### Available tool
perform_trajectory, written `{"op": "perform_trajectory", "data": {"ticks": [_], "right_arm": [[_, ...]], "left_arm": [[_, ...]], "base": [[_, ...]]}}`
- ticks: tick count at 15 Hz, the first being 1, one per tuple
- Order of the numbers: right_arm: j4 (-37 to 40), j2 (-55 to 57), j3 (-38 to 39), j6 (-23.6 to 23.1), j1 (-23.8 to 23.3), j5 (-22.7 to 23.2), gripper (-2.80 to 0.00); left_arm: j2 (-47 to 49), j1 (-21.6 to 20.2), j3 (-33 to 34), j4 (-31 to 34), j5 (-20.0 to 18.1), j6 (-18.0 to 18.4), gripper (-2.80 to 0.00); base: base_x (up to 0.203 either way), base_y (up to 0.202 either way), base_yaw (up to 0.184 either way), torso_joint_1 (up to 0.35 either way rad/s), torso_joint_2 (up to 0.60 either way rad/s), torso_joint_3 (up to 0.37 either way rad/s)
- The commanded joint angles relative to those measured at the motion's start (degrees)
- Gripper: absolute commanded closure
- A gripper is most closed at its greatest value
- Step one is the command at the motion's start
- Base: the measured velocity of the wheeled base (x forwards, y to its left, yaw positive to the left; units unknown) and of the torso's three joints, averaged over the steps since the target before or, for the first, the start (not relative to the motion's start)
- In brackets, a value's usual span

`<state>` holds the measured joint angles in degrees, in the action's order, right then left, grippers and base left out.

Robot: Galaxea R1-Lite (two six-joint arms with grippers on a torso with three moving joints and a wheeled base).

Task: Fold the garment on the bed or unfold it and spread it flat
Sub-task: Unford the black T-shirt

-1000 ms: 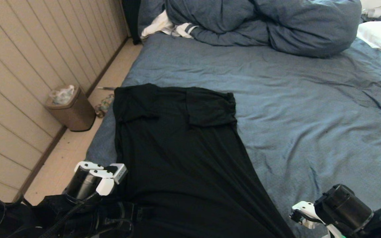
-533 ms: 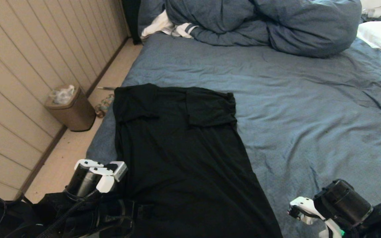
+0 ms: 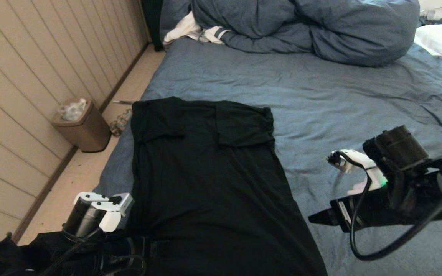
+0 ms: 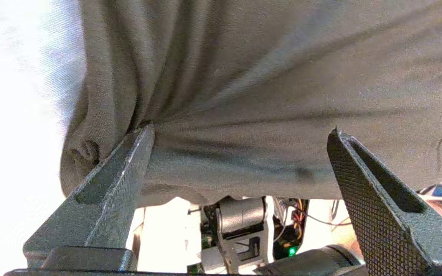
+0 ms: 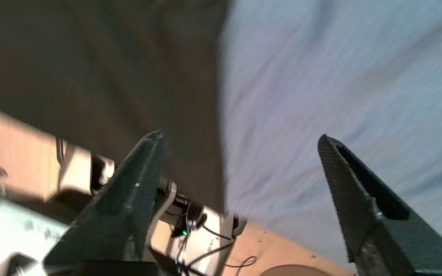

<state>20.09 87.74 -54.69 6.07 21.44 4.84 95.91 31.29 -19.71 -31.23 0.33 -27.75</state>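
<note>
slate-blue bed beside panelled wall, bin on floor.

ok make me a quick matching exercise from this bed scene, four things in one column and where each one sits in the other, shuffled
Things:
1. black T-shirt
2. bunched blue duvet
3. brown trash bin
4. right gripper

Places:
A. on the floor by the panelled wall
B. piled at the far end of the bed
C. in the air above the sheet, beside the shirt's edge
D. laid along the bed's left side, reaching its near edge

Pairs: 1-D, 2-B, 3-A, 4-C
</note>
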Motion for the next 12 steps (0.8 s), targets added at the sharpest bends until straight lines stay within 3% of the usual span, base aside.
{"op": "perform_trajectory", "data": {"ticks": [1,5,10,12], "right_arm": [[0.9,5.5,-5.7,0.5,-1.4,0.1,-2.8],[5.0,11.8,-15.6,3.3,-2.1,0.3,-2.8],[5.6,13.0,-18.0,3.4,-2.2,0.2,-2.8],[5.6,13.0,-17.6,3.5,-2.2,0.2,-2.8]], "left_arm": [[-2.1,-2.5,1.9,-0.6,-0.3,-0.2,-2.8],[-4.3,-7.9,3.6,-2.3,-2.4,-0.1,-2.8],[-4.7,-14.8,2.4,-4.8,-3.0,2.6,-2.8],[-6.0,-15.6,2.1,-4.7,-3.6,3.1,-2.8]], "base": [[0.0,0.0,0.0,0.0,0.0,0.0],[0.0,0.0,0.0,0.0,0.0,0.0],[0.0,0.0,0.0,0.0,0.0,0.0],[0.0,0.0,0.0,0.0,0.0,0.0]]}}
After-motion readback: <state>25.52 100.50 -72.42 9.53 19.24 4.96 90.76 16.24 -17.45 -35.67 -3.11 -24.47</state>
